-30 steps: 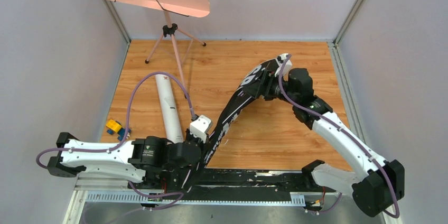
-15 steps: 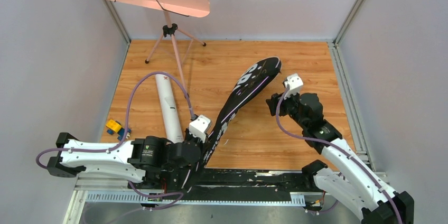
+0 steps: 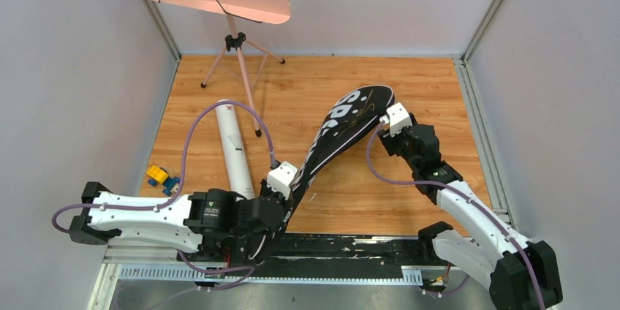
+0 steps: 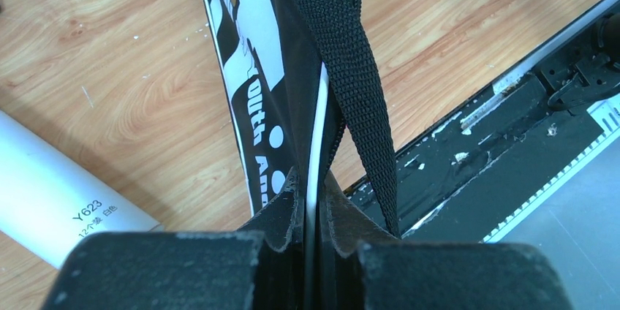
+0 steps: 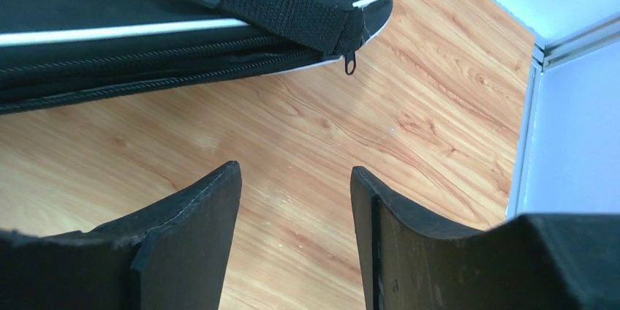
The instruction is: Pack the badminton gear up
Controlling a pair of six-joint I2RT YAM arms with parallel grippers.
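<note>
Back beside the wide end of the black bag (image 3: 343,123) with right gripper (image 5: 296,178) spread, empty. Left gripper (image 4: 311,193) clamped on narrow end. Held up diagonally above table (image 3: 409,83); probably lining up on zipper pull (image 5: 351,65).

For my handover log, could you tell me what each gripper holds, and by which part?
The left gripper is shut on the black bag, pinching its white-piped edge at the narrow near end. The right gripper is open, holding nothing.
</note>
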